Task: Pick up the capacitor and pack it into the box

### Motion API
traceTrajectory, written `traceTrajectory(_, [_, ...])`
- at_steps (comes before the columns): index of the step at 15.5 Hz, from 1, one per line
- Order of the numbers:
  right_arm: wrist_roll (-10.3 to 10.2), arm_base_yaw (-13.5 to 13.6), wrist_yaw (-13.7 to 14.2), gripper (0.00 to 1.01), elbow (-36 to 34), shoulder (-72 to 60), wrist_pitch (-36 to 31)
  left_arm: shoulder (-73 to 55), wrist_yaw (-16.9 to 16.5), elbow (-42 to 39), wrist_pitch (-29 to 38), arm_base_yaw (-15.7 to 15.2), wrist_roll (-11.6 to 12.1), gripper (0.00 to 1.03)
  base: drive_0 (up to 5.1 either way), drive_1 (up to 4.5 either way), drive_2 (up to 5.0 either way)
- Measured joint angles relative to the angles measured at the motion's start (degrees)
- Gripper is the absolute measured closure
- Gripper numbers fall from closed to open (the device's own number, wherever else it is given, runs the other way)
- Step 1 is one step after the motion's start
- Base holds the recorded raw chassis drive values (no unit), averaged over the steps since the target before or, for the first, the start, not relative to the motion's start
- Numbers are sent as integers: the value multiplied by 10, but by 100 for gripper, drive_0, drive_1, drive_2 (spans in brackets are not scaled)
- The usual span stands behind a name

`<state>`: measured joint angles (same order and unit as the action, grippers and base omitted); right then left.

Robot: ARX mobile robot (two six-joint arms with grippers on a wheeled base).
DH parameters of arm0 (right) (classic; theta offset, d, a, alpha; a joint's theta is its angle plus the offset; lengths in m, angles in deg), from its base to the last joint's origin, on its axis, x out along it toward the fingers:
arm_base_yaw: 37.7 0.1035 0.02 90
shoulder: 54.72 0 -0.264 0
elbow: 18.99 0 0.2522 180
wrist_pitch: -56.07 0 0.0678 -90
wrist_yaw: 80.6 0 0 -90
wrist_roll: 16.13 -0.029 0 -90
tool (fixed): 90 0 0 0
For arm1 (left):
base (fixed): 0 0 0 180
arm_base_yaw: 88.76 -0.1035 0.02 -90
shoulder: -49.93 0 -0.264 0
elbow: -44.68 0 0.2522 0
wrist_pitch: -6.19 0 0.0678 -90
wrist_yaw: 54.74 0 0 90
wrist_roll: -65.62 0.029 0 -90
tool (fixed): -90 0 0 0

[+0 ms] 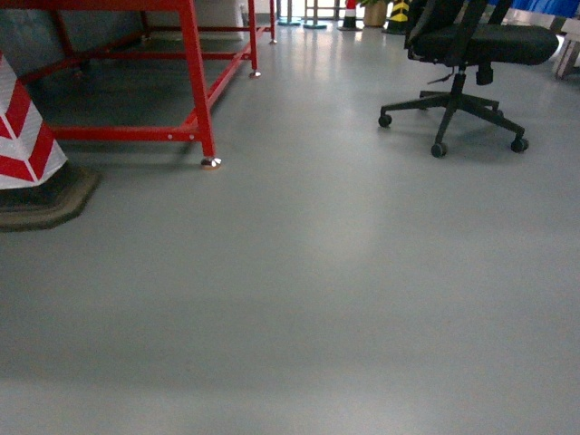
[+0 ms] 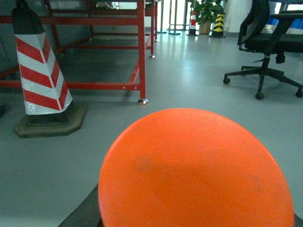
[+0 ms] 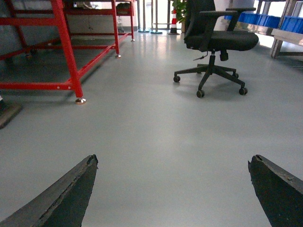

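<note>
The capacitor (image 2: 194,170), a smooth orange round body, fills the lower half of the left wrist view just above the grey floor. My left gripper (image 2: 194,213) is shut on it; the orange body hides the jaws, and only a dark finger (image 2: 87,213) shows at its lower left. In the right wrist view my right gripper (image 3: 173,161) stands wide open over bare floor, nothing between its dark fingertips (image 3: 90,163). Neither gripper shows in the head view. The box is out of view.
A red steel frame (image 1: 195,82) stands at the left, with a red-and-white striped cone (image 1: 23,136) on a dark base beside it. A black office chair (image 1: 462,63) on castors is at the right. Blue bins (image 3: 267,20) sit on a far shelf.
</note>
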<state>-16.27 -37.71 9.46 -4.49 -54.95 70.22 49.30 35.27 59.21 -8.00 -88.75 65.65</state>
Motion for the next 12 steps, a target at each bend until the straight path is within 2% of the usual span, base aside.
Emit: traceTrajectory(12, [0,0,0,3,0,0,-1,0,0,0,0,0,0,59,-506,240,240])
